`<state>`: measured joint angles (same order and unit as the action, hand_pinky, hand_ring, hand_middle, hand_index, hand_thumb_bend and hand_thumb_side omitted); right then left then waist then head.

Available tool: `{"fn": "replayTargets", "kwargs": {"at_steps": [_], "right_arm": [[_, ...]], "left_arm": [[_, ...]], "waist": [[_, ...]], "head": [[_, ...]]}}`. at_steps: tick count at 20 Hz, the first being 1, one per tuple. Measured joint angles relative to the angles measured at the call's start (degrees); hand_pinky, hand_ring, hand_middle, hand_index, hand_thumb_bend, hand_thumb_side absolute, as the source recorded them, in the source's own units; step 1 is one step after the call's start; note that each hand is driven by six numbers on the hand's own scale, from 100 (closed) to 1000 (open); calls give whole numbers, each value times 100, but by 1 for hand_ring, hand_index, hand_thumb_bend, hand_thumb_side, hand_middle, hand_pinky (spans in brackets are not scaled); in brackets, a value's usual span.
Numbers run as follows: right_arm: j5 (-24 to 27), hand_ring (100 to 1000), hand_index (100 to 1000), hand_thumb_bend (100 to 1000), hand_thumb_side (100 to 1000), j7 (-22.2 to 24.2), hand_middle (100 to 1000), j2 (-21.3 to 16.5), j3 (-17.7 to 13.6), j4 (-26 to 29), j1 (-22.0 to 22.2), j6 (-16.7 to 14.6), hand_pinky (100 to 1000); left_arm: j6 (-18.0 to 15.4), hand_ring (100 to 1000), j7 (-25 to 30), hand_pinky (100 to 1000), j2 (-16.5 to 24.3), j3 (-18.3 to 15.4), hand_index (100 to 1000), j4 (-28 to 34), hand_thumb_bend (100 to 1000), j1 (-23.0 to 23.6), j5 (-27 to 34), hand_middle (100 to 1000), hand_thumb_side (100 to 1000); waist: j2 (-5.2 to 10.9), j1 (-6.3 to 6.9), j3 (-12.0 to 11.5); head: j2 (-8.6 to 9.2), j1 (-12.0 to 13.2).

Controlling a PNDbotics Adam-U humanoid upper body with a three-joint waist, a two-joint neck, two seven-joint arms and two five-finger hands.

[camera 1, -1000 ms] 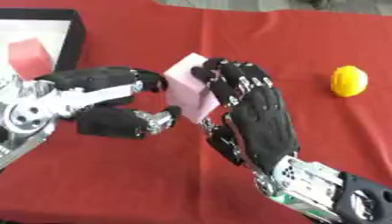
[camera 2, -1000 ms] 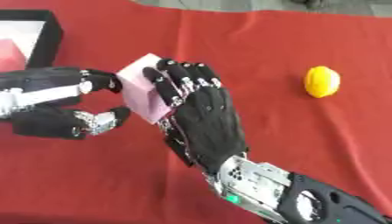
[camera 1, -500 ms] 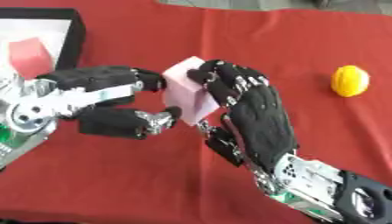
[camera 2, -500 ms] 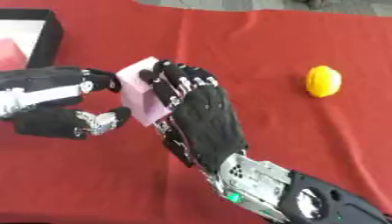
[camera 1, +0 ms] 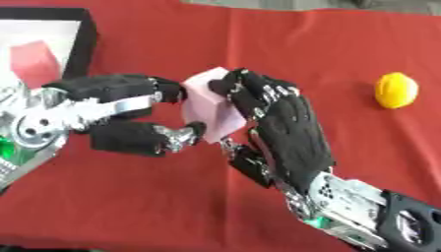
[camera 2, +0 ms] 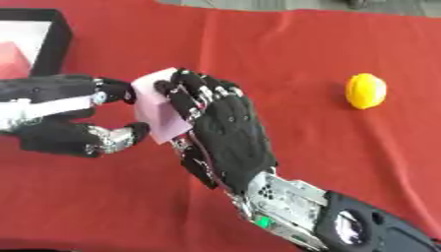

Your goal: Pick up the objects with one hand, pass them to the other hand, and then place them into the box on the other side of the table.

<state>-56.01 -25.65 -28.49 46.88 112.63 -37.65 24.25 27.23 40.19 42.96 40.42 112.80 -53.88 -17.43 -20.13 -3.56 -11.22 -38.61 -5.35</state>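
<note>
Left eye view: we hold the pale pink foam block [camera 1: 209,108] aloft over the red-clothed desk [camera 1: 284,44], right hand [camera 1: 280,128] curled on it — our left hand [camera 1: 120,115] closing from its left, box-side.

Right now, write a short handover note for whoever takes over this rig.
Right hand: fingers curled round the pale pink block, mid-table above the red cloth.
Left hand: fingers and thumb closing on the same block, touching its left side.
Black box with white lining, far left, already holds a red cube.
Yellow rounded object lies far right, untouched.
Left to do: finish the handover, box the block, then the yellow object.
</note>
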Motion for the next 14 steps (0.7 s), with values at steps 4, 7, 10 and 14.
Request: {"fn": "replayTargets", "kwargs": {"at_steps": [4, 7, 10, 14], "right_arm": [[65, 407, 575, 200, 100, -1, 424, 0, 13, 0, -14, -21, 288], [89, 405, 573, 200, 100, 1, 422, 0, 16, 0, -16, -46, 279], [106, 404, 571, 201, 100, 2, 421, 0, 36, 0, -19, -65, 276], [115, 402, 569, 204, 100, 8, 420, 1, 49, 0, -37, -71, 265]], "left_arm": [[10, 940, 60, 1000, -3, 5, 1000, 0, 185, -6, -69, 841, 1000], [25, 941, 90, 1000, -7, 18, 1000, 0, 186, -10, -114, 826, 1000], [37, 941, 116, 1000, -26, 32, 1000, -2, 189, -11, -143, 825, 1000], [45, 943, 157, 1000, -49, 34, 1000, -18, 198, -25, -173, 826, 1000]], "waist": [[0, 0, 5], [-1, -1, 5], [-6, -1, 5], [-11, -3, 5]], "head": [[0, 15], [0, 17], [0, 17], [0, 18]]}}
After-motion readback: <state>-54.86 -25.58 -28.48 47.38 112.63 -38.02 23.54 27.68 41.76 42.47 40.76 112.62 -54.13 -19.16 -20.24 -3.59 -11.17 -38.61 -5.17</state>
